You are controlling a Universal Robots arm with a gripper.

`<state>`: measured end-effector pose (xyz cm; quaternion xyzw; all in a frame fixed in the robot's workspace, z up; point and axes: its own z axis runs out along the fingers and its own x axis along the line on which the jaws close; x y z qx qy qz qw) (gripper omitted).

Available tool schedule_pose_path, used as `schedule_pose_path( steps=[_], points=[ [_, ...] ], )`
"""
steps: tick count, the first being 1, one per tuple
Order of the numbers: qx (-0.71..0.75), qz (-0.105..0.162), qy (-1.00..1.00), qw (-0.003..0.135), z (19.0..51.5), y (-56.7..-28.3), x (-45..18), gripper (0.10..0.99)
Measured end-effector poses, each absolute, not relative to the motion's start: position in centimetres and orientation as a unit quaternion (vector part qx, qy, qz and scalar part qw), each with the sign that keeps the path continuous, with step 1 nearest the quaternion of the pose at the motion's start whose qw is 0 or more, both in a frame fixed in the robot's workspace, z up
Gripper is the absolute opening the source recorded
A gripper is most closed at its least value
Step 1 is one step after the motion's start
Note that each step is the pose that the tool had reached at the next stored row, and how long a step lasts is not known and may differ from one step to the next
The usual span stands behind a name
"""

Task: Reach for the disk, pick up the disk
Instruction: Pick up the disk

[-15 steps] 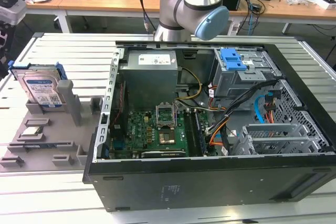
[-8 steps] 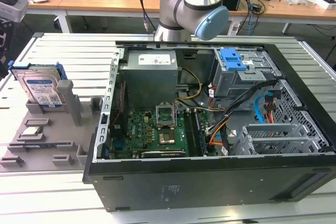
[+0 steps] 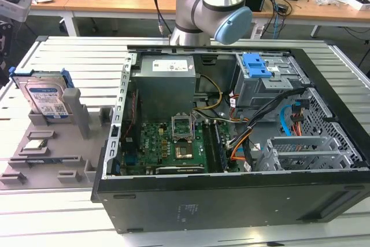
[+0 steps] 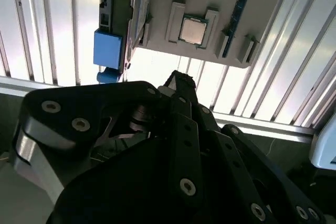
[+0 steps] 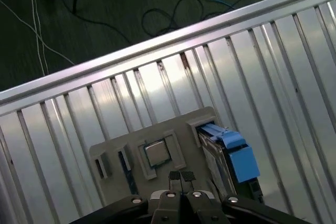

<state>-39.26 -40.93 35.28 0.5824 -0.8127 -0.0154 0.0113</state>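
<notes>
The disk (image 3: 46, 98) stands on edge in a grey holder at the exterior view's left. It is silver-grey with a white-and-blue label and blue rails. In both wrist views I look down on its top edge and blue rail (image 5: 231, 153) (image 4: 107, 51). My gripper (image 5: 181, 176) hangs well above the holder with its two fingertips pressed together and nothing between them. It is apart from the disk, over the plate beside it. The second wrist view has the dark gripper body in front, with the gripper (image 4: 177, 80) tip pointing at the plate.
A grey fixture plate (image 3: 34, 143) on the slatted aluminium table (image 3: 58, 50) carries a processor chip (image 5: 157, 153) and small slots. An open computer case (image 3: 231, 201) takes up the exterior view's middle and right, with a blue latch (image 3: 258, 65) inside. Beyond the table edge lies the floor with cables (image 5: 105, 14).
</notes>
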Motion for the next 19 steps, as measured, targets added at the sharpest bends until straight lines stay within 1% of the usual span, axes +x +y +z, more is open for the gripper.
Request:
schedule_pose_path(
  steps=[19],
  points=[
    [0.687, -0.014, -0.726, 0.013, 35.28, -40.93, -39.26, 0.106]
  ],
)
